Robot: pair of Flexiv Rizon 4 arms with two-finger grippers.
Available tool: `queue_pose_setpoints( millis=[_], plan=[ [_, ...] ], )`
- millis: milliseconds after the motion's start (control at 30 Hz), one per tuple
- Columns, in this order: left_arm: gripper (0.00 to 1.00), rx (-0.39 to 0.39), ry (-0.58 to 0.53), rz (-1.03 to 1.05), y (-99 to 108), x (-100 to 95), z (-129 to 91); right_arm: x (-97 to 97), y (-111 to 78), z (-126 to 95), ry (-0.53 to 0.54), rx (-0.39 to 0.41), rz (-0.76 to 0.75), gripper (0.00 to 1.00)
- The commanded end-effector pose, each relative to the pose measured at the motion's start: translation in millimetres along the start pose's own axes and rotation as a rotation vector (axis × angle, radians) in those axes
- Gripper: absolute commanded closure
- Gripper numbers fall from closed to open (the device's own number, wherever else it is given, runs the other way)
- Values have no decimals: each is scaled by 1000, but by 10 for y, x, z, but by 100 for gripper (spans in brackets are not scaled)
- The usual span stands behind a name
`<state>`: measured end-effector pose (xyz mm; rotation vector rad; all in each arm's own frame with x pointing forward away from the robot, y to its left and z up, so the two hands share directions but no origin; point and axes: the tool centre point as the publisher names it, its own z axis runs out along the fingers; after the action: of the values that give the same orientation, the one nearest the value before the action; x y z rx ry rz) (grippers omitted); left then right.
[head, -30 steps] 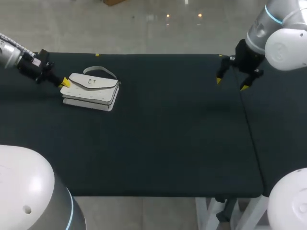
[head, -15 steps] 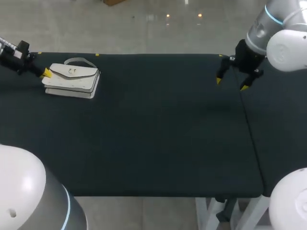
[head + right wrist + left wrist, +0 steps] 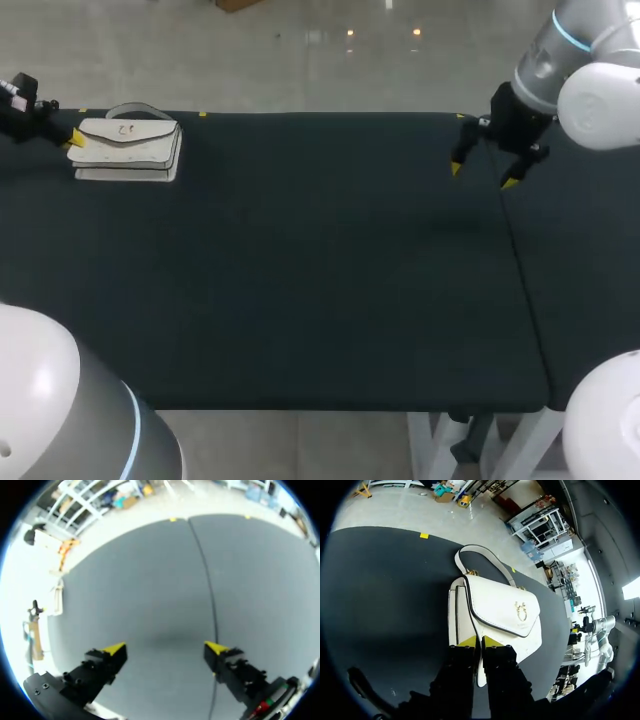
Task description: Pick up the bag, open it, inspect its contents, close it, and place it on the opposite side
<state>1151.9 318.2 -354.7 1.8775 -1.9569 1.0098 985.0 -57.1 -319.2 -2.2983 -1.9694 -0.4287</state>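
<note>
A white flap bag (image 3: 125, 148) with a gold clasp lies flat at the far left back of the black table (image 3: 330, 270), its strap (image 3: 140, 108) looped toward the back edge. My left gripper (image 3: 74, 138) is at the bag's left end. In the left wrist view its fingers (image 3: 480, 641) are shut on the bag's (image 3: 505, 615) end edge, with the flap closed and the strap (image 3: 480, 560) lying ahead. My right gripper (image 3: 483, 175) hovers open over the back right of the table, far from the bag. Nothing is between its fingers (image 3: 167, 650).
A seam (image 3: 520, 270) runs front to back through the table's right part, just below my right gripper, and shows in the right wrist view as a dark seam (image 3: 210, 595). Small yellow tape marks (image 3: 203, 114) sit at the back edge.
My left gripper has dragged the bag leftward and toward the back edge, staying shut on its end. The right arm has not moved.
</note>
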Motion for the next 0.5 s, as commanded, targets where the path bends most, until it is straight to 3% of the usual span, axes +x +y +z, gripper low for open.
queue_pose_setpoints(
  millis=[33,367,400,433,500],
  plan=[
    [100,-276,278,-2,-219,-224,26,2,5,-2,-2,2,1,0],
    [100,-229,300,-29,-211,-305,-77,2,5,-2,-2,2,1,0],
    [93,-228,300,-29,-201,-294,-99,2,5,-2,-2,2,1,0],
    [59,-224,299,-29,-185,-277,-120,2,5,-2,-2,2,1,0],
    [20,-218,295,-21,-152,-233,-172,2,5,-2,-2,2,1,0]
  ],
)
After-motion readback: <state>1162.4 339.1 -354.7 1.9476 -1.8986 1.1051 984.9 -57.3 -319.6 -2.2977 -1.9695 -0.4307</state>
